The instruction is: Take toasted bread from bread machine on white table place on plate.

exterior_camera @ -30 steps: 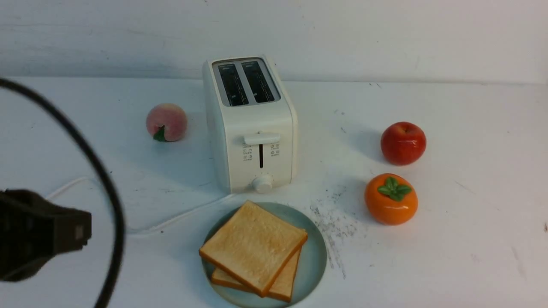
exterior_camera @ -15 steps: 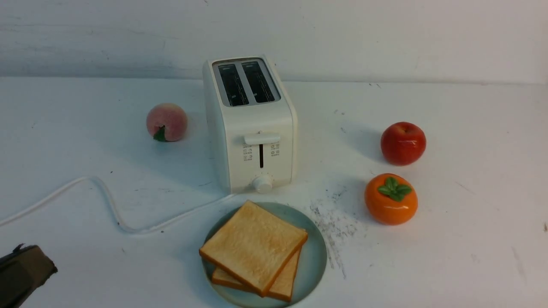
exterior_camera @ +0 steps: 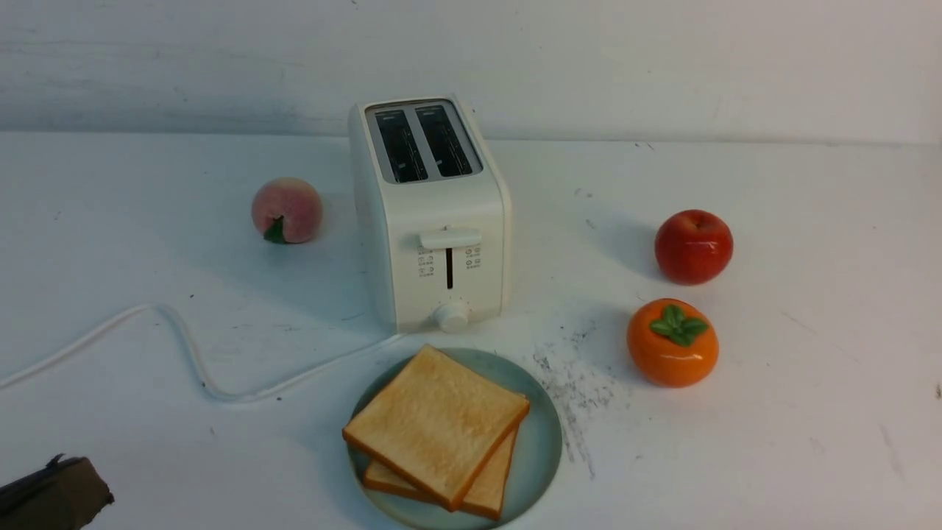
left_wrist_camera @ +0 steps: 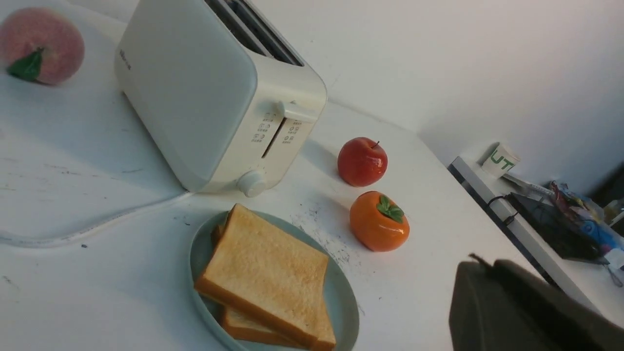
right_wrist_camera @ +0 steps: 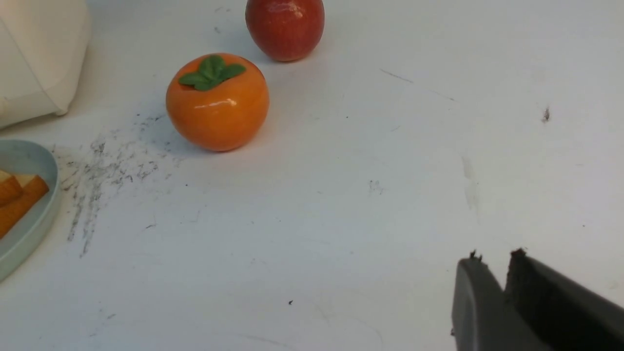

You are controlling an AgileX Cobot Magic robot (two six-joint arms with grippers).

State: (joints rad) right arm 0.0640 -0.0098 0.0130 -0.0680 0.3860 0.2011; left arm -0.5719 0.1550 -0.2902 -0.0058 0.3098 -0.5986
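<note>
Two slices of toasted bread [exterior_camera: 436, 421] lie stacked on the pale blue-green plate [exterior_camera: 543, 442], in front of the cream-white bread machine [exterior_camera: 434, 221] on the white table [exterior_camera: 809, 309]. Both slots of the bread machine look empty. My left gripper [exterior_camera: 59, 464] is raised at the table's front left corner, shut and empty, far from the plate. In the left wrist view the left gripper [left_wrist_camera: 480, 261] shows with its jaws together, and the toast [left_wrist_camera: 265, 278] lies on the plate [left_wrist_camera: 341, 302]. My right gripper [right_wrist_camera: 492, 256] is partly open and empty over bare table, out of the front view.
A peach [exterior_camera: 286, 210] lies left of the bread machine. A red apple [exterior_camera: 693, 246] and an orange persimmon [exterior_camera: 672, 342] lie to its right. The white cord [exterior_camera: 184, 346] runs across the left of the table. Dark scuffs [exterior_camera: 574, 383] mark the table beside the plate.
My left arm and its black cable have drawn back toward the front left corner, out of most of the front view. The toast, plate and bread machine have not moved.
</note>
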